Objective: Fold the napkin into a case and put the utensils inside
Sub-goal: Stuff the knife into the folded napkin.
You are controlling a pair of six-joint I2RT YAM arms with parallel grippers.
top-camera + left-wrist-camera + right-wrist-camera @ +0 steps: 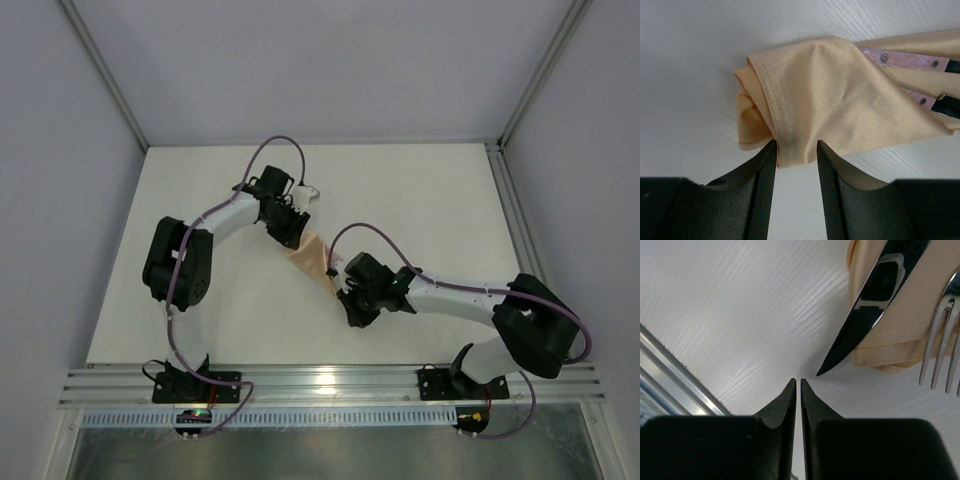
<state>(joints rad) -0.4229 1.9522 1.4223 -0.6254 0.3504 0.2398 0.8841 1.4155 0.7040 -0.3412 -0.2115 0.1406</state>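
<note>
Peach-orange folded cloth case (840, 90) lay at centre of white bench (420, 200), silver knife blade (865, 315) protruding at 5 o'clock. Left claw (794, 150) apart, astride 11 o'clock fold; right claw (798, 382) together, empty. Risk: hem snagging left claw, case unrolling, blade sliding out.

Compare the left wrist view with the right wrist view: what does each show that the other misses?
Left wrist only: two pinkish riveted handles under the fold, and the left fingers flanking a cloth corner. Right wrist only: the knife blade and fork tines poking out, and the right fingers shut, empty. Both: the peach napkin on the white table.
</note>
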